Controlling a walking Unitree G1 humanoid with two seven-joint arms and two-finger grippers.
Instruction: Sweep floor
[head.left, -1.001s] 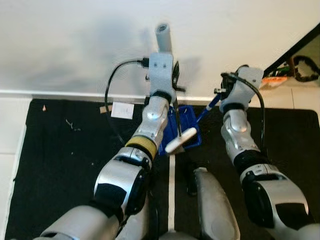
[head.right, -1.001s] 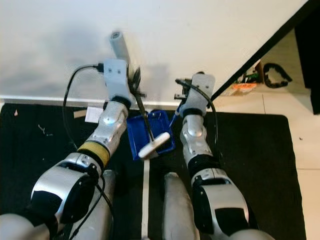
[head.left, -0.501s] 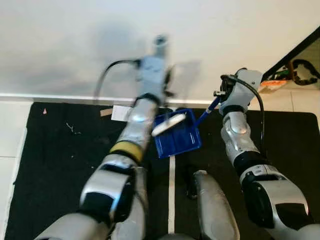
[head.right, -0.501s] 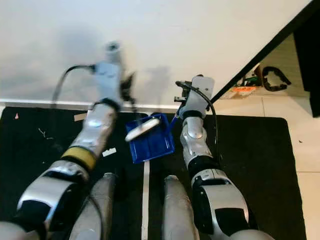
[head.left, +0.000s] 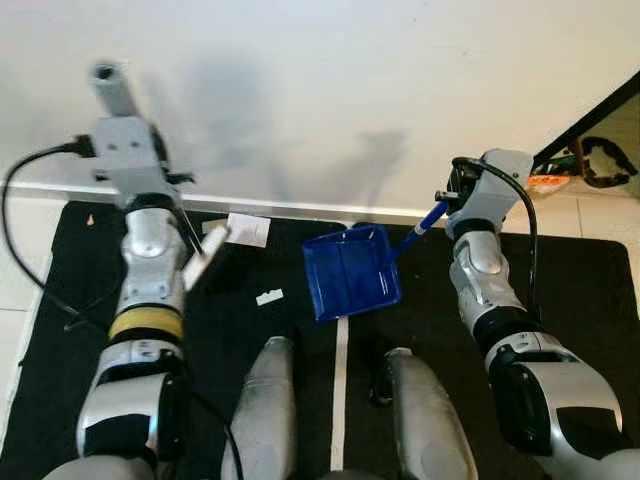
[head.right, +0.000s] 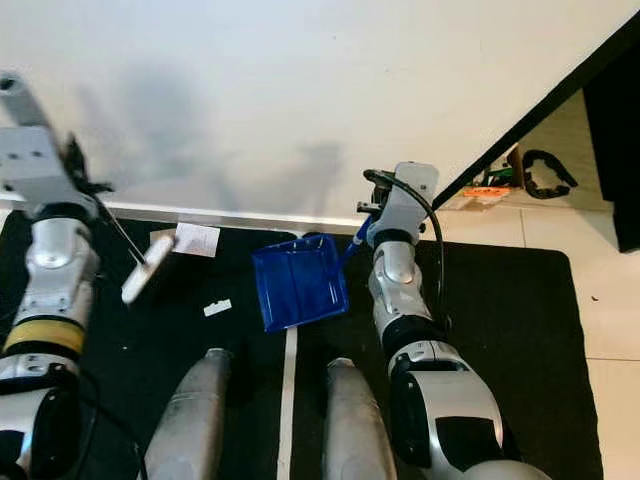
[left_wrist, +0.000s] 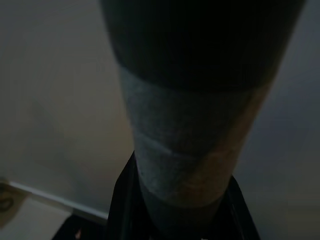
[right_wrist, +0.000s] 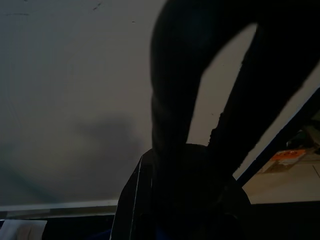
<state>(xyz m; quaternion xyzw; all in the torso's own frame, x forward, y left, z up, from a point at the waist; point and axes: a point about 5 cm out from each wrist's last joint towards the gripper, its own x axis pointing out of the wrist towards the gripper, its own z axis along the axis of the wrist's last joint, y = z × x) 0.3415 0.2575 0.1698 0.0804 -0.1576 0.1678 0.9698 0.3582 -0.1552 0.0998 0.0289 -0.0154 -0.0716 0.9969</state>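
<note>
L gripper (head.left: 170, 180) pinching brush (head.left: 199, 268) @9 | R gripper (head.left: 447, 197) clamps dustpan (head.left: 350, 272) @12 | pan empty; paper scraps (head.left: 268, 296) unswept, early

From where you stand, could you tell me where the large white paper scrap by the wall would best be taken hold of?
Probably by the near edge of the white paper scrap, coming from above on the mat side. It lies flat against the skirting board, so the wall blocks its far side, and flat paper offers little besides an edge to pinch.
</note>
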